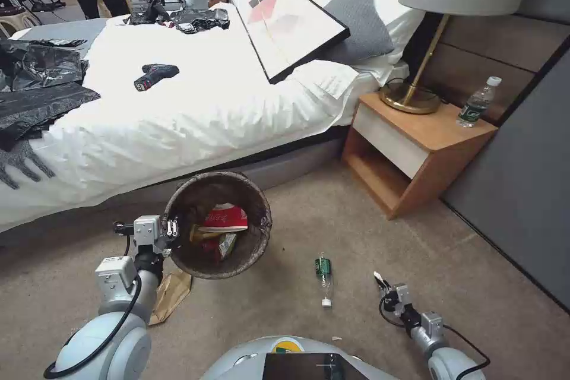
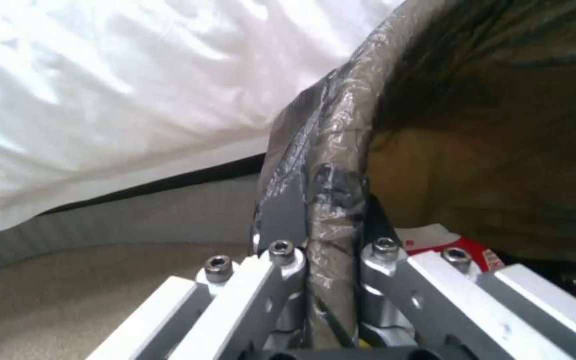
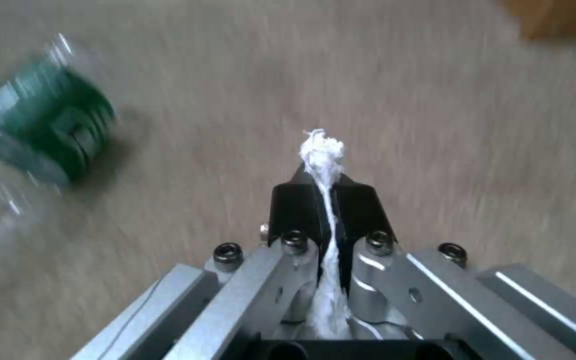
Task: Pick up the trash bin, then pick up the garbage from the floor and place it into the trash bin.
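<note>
Right wrist view, tissue (image 3: 321, 150) pinched between fingers (image 3: 295, 205)

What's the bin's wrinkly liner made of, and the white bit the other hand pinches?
The bin liner looks like thin plastic film: brown, crinkled and glossy where the left hand clamps the rim. The white bit in the right hand looks like soft tissue paper: matte, fluffy and frayed at its tip, though it might be another fibrous scrap.
</note>
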`<state>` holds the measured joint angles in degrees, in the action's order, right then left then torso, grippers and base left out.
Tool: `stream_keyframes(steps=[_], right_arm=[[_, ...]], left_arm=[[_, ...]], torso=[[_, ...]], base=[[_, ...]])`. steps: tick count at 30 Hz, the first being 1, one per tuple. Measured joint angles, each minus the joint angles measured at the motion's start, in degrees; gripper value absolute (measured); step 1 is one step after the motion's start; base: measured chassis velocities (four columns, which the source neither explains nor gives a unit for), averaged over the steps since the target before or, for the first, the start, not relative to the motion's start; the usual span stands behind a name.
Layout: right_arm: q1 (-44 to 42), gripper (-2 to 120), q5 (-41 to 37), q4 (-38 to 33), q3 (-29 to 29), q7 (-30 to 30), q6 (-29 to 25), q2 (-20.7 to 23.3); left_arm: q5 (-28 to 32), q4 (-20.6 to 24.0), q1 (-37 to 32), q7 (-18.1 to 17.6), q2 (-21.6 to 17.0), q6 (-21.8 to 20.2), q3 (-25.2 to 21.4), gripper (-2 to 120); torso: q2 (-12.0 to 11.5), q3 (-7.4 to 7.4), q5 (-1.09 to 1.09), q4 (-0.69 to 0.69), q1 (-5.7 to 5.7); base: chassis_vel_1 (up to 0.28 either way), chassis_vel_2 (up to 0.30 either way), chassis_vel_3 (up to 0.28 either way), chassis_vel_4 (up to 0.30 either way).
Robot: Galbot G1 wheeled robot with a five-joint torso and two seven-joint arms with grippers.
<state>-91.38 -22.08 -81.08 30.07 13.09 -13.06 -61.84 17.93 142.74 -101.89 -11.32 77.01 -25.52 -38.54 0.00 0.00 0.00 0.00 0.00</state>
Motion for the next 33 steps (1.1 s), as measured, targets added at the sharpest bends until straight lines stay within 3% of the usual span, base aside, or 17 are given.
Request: stream_keyframes(steps=[9,15,17,26,33], right_arm=[[-4.03,0,-2.04,-16.63,3.51,0.37,2.54,2.93],[-3.82,0,-5.76,-29.74,3.9,0.31,7.33,6.14],[-3.48,0,-6.05,-30.67,3.69,0.31,7.75,6.41],[6.26,0,-8.36,-37.93,-3.71,-0.52,13.32,11.63],[17.36,0,-12.9,-42.92,-13.17,-2.84,20.05,15.1]], left_arm=[[-0.04,0.37,-0.28,0.01,-0.09,-0.17,0.03,3],[-0.09,0.36,-0.29,0.01,-0.14,-0.33,0.11,3],[-0.09,0.32,-0.28,0.01,-0.15,-0.34,0.13,3],[0.27,0.08,-0.34,-0.01,-0.97,-0.48,-0.04,3],[0.42,-0.14,-0.37,-0.07,-1.0,-0.59,-0.02,3]], torso=[[0.0,0.0,-0.01,0.0,0.0],[0.0,0.0,-0.01,-0.01,0.0],[0.0,0.0,-0.02,0.0,0.0],[0.0,0.0,-0.01,-0.01,0.0],[0.0,0.01,-0.01,0.02,0.0]], base=[[0.0,0.0,0.0,0.0],[0.0,0.0,0.0,0.0],[0.0,0.0,0.0,0.0],[0.0,0.0,0.0,0.0],[0.0,0.0,0.0,0.0]])
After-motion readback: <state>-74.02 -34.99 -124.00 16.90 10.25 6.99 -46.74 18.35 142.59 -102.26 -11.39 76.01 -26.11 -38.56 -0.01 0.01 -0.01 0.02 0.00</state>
